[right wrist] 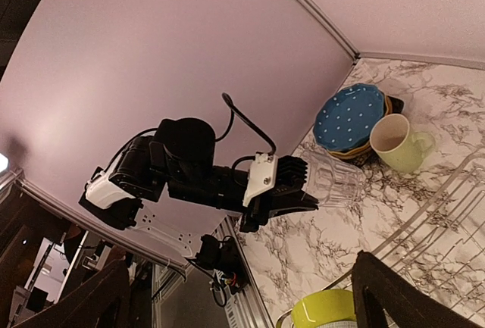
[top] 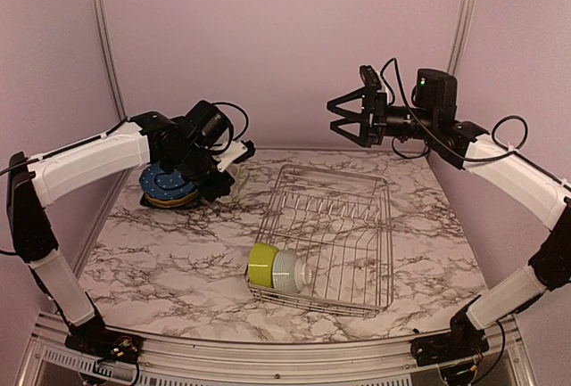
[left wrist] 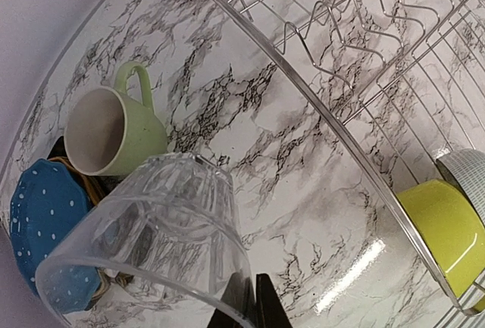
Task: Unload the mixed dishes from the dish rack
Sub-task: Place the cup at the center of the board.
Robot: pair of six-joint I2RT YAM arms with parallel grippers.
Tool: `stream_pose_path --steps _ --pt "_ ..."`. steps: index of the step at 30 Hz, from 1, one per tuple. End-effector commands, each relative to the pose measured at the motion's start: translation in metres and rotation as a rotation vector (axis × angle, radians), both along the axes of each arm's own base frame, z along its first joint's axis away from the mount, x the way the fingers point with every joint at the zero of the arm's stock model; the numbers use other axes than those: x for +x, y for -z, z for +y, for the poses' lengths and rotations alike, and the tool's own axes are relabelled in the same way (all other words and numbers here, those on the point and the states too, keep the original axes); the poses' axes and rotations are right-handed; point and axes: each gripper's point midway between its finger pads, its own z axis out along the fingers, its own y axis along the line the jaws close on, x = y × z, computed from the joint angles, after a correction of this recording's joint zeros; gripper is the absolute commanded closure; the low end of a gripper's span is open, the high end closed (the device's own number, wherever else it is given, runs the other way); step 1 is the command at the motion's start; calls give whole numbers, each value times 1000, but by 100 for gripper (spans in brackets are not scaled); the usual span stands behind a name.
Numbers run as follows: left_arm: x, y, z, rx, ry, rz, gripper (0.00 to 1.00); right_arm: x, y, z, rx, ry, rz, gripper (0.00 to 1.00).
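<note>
My left gripper (top: 229, 166) is shut on the rim of the small clear glass (left wrist: 151, 237), holding it tilted on its side low over the marble table, left of the dish rack (top: 332, 230). The glass also shows in the right wrist view (right wrist: 337, 180). The pale green mug (left wrist: 121, 135) lies beside the plate stack topped by the blue dotted plate (top: 168, 181). The lime-green bowl (top: 263, 263) and white ribbed bowl (top: 290, 272) lie nested on their sides in the rack's near-left corner. My right gripper (top: 343, 119) is open and empty, high above the rack's far end.
The rack's upright tines (left wrist: 341, 32) stand bare across its middle and far part. Orange and dark plate edges (top: 169, 199) show under the blue plate. Purple walls with metal posts (top: 105, 38) close in the table on three sides.
</note>
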Motion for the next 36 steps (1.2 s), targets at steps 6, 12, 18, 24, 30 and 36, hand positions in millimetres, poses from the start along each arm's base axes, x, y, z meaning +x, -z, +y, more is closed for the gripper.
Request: stream_pose_path --steps 6,12,18,24,30,36 --pt "19 36 3 101 33 78 100 -9 -7 -8 5 20 -33 2" --pt "33 52 7 131 0 101 100 -9 -5 -9 3 24 -31 2" --pt "45 62 7 143 -21 109 100 -8 -5 -8 3 25 -33 2" --pt "58 71 11 160 -42 114 100 -9 -3 -9 -2 26 -32 2" --pt "61 83 13 166 -49 133 100 -9 -3 -9 -5 26 -35 2" --pt "68 87 15 165 -64 136 100 -9 -3 -9 -8 25 -36 2"
